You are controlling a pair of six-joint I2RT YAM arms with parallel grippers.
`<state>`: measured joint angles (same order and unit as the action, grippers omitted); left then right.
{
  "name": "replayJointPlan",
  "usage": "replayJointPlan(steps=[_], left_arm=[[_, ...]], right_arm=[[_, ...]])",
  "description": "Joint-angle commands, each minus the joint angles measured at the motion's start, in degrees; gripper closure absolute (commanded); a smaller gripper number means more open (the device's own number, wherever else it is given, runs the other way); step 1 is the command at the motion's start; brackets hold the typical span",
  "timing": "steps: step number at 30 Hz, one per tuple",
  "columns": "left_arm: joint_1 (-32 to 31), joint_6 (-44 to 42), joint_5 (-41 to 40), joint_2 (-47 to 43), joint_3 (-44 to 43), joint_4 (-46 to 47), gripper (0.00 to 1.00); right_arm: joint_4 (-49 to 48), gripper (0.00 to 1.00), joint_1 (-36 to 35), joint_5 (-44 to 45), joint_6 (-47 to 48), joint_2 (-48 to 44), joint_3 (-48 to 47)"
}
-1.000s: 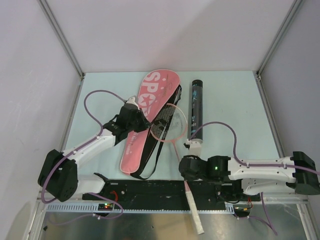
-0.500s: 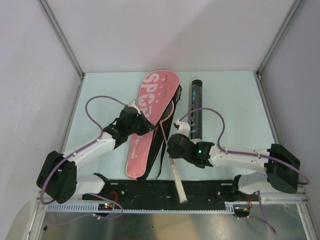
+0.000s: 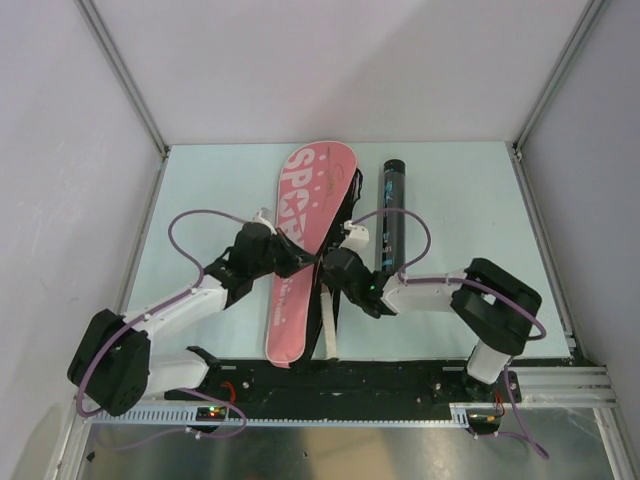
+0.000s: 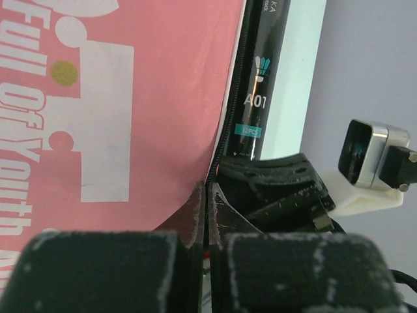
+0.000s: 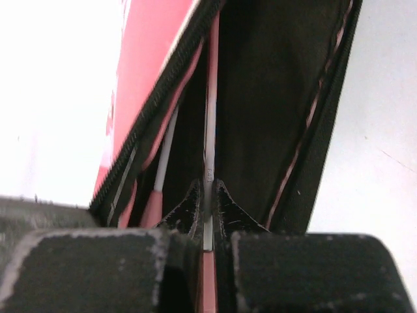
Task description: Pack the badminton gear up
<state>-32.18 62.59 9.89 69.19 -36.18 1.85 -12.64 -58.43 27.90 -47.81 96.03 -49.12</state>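
1. Swinging in from the near edge over the past second, the right hand (image 5: 208,203) has carried the racket (image 5: 210,124) into the racket case (image 3: 300,250). Only the white handle (image 3: 328,336) now sticks out toward the arm bases.
2. That hand pinches the thin shaft, a grip that probably lets it steer the head straight down the case's black opening (image 5: 260,98).
3. Pressed together on the zipper edge (image 4: 229,130), the left hand (image 4: 207,207) seems to hold the pink flap up so the mouth stays open.
4. A second shaft (image 5: 164,153) lies inside under that flap, so one racket looks already packed.
5. Just right of the case, the black printed tube (image 3: 390,212) rests on the counter (image 3: 470,200), not yet packed. No shuttlecocks are in view.
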Motion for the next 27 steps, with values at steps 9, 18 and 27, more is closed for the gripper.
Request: replayJointPlan(steps=[9,18,27], left_arm=[[-0.66,14.10,0.94,-4.81,5.38,10.44,1.00],[-0.56,17.42,-0.45,-5.50,7.86,13.05,1.00],[0.74,15.22,-2.57,-6.67,9.25,14.08,1.00]], right_arm=[[-27.43,1.00,-1.48,19.01,-3.00,13.11,-5.14],[-33.21,1.00,-4.39,30.62,-0.97,19.97,-10.55],[-35.26,0.67,-4.08,12.00,6.59,18.42,-7.45]])
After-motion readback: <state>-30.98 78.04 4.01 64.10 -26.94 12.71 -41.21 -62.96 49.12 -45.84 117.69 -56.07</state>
